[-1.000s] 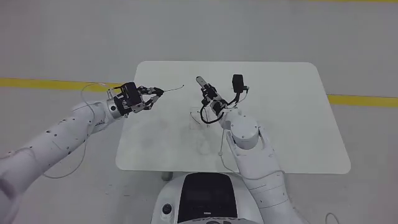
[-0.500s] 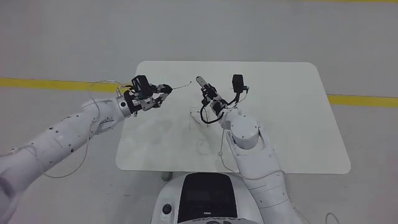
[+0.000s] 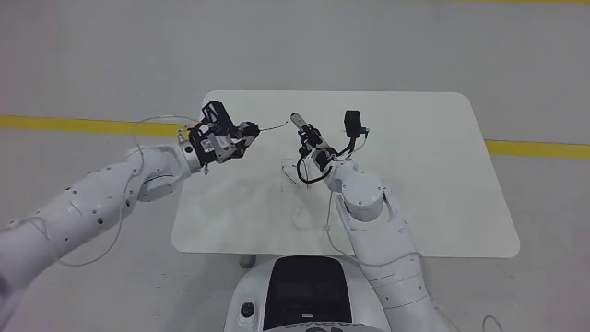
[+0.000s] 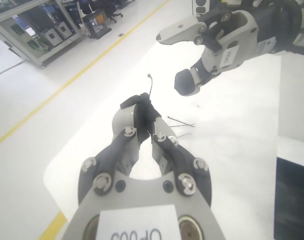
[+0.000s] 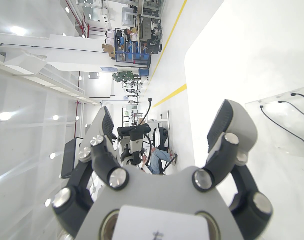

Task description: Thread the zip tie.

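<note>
The left jaws, clamped on a thin black zip tie [image 4: 151, 84], have moved closer to the wide-open right jaws.

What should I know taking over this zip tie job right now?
Left hand: shut on a black zip tie, its free end sticking out toward the right hand.
The right hand is open and empty, raised above the table, near the tie's end but apart from it.
Spare zip ties lie on the table below.
Done: tie picked up.
Left: right hand grips the free end, then thread; no loop yet.
</note>
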